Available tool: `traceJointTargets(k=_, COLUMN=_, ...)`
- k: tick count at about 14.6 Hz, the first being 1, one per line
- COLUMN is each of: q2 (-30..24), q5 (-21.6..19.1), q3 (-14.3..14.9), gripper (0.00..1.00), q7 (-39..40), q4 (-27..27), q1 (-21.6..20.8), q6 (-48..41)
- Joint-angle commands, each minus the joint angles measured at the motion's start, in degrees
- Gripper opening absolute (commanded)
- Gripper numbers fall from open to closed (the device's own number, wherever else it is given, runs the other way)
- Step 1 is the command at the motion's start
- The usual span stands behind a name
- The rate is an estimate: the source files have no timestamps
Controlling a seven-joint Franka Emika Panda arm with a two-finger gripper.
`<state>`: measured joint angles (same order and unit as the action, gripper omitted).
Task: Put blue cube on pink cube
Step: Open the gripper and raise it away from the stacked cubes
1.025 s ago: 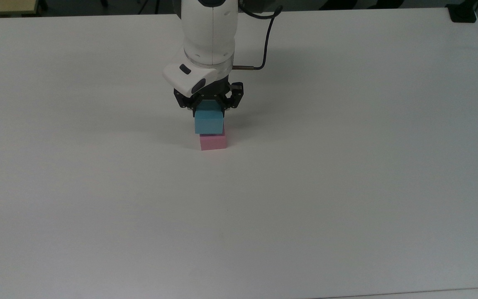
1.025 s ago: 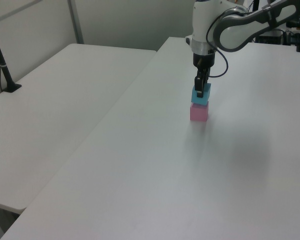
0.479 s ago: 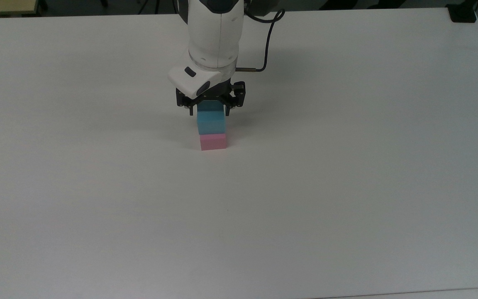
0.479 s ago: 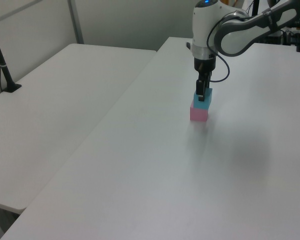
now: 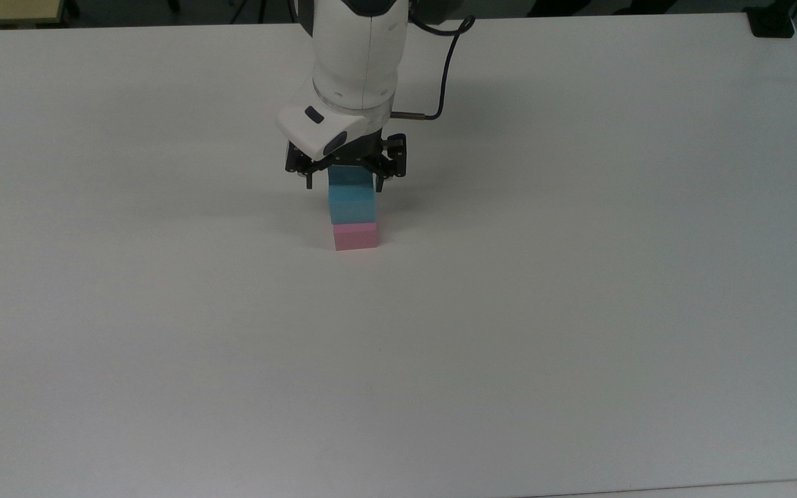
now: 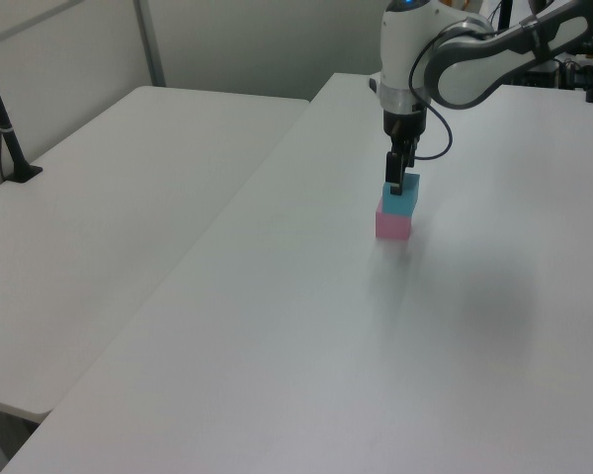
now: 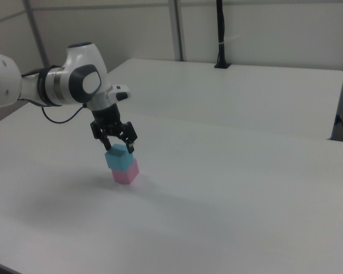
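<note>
The blue cube rests squarely on top of the pink cube near the middle of the white table. My gripper hangs straight down over the stack, open, its fingers spread a little wider than the blue cube and level with its top edge. In the left view the gripper stands over the blue cube and pink cube. The right view shows the gripper with both fingers apart on either side of the blue cube, which sits on the pink cube.
A second white table adjoins mine at the left view's left, with a black post clamped to it. A black clamp sits at the top view's far right corner. The arm's cable loops behind the wrist.
The blue cube came down onto the pink cube. The fingers then spread apart off it.
</note>
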<state>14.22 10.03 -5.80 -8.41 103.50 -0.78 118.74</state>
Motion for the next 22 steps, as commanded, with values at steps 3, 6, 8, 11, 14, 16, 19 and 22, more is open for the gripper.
traceJointTargets(k=3, q2=-5.69, q5=0.43, q3=0.70, gripper=1.00, q7=-1.17, q4=-6.11, q1=1.38, q6=-12.37)
traceJointTargets(k=6, q2=-6.75, q5=-2.64, q3=0.88, gripper=1.00, q7=0.66, q4=-12.86, q1=3.05, q6=-20.44)
traceJointTargets(k=8, q2=-8.06, q5=-3.97, q3=1.66, gripper=1.00, q7=4.09, q4=-14.64, q1=4.02, q6=-24.50)
traceJointTargets(k=11, q2=-11.49, q5=-8.69, q3=6.75, gripper=1.00, q7=9.55, q4=-15.61, q1=3.59, q6=-27.50)
traceJointTargets(k=14, q2=-13.17, q5=-10.29, q3=11.84, gripper=1.00, q7=9.29, q4=-15.70, q1=0.54, q6=-27.42)
traceJointTargets(k=16, q2=-12.91, q5=-10.56, q3=16.76, gripper=1.00, q7=7.54, q4=-15.79, q1=-3.86, q6=-26.89)
traceJointTargets(k=19, q2=-12.91, q5=-10.56, q3=17.23, gripper=1.00, q7=7.88, q4=-15.79, q1=-4.06, q6=-26.89)
traceJointTargets(k=22, q2=-12.82, q5=-10.04, q3=17.23, gripper=1.00, q7=15.22, q4=-15.96, q1=-3.36, q6=-27.24)
